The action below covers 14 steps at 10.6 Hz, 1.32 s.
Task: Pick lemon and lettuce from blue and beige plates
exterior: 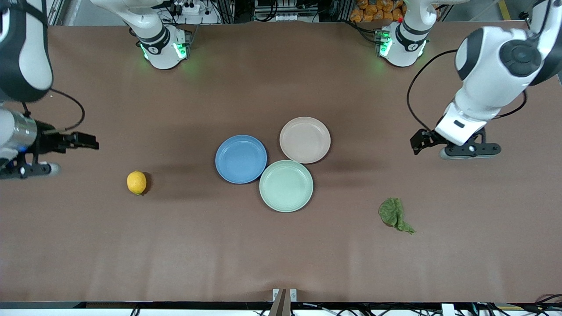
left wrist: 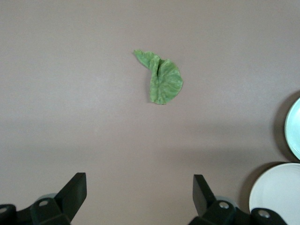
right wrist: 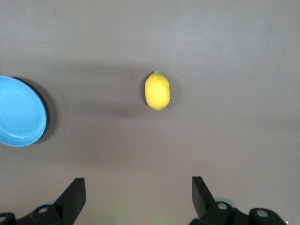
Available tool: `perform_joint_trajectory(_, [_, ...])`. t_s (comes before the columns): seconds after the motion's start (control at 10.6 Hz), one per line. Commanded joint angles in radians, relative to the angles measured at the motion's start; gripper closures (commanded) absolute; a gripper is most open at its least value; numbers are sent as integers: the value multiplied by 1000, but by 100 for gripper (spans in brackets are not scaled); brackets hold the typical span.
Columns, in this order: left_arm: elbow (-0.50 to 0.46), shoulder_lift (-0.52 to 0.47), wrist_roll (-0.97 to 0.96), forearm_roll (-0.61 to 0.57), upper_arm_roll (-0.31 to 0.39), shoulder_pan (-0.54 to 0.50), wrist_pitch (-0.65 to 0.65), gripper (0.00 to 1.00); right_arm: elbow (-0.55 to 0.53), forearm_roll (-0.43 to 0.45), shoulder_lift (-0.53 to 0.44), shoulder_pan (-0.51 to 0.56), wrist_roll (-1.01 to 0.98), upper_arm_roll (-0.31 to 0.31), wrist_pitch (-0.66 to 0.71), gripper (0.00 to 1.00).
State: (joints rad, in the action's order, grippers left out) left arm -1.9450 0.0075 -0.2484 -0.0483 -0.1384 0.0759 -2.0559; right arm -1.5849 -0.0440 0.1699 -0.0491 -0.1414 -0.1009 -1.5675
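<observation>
The yellow lemon [exterior: 136, 182] [right wrist: 157, 90] lies on the bare brown table toward the right arm's end, apart from the plates. The green lettuce [exterior: 395, 214] [left wrist: 161, 77] lies flat on the table toward the left arm's end. The blue plate [exterior: 241, 159] [right wrist: 18, 112] and the beige plate [exterior: 305, 139] [left wrist: 276, 192] sit mid-table with nothing on them. My right gripper [exterior: 83, 141] [right wrist: 138, 192] hangs open over bare table short of the lemon. My left gripper [exterior: 421, 142] [left wrist: 139, 192] hangs open over bare table short of the lettuce. Neither holds anything.
A pale green plate [exterior: 286, 185] [left wrist: 293, 126], also bare, touches the blue and beige plates on the side nearer the front camera. The two arm bases [exterior: 164, 46] [exterior: 401, 44] stand along the table's back edge.
</observation>
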Motion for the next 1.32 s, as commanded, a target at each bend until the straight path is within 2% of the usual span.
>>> perform_joint_trajectory(0.0, [108, 9, 54, 31, 0, 7, 118, 0, -136, 12, -159, 3, 22, 9, -6, 0])
perform_joint_trajectory(0.28, [174, 2, 51, 30, 0, 10, 172, 0, -104, 9, -202, 14, 23, 13, 36, 0])
perform_joint_trajectory(0.47, [256, 0, 51, 31, 3, 8, 290, 0, -3, 12, -195, 14, 70, 21, 130, 0])
perform_joint_trajectory(0.85, [378, 2, 51, 45, 3, 7, 420, 0, 121, 36, -161, 18, 92, 24, 136, 0])
perform_joint_trajectory(1.04, [399, 2, 49, 54, -1, -7, 447, 0, 150, 27, -126, 17, 92, 17, 133, 0])
perform_joint_trajectory(1.23, [415, 0, 47, 54, 0, -5, 447, 0, 155, 9, -124, 0, 94, -20, 138, 0])
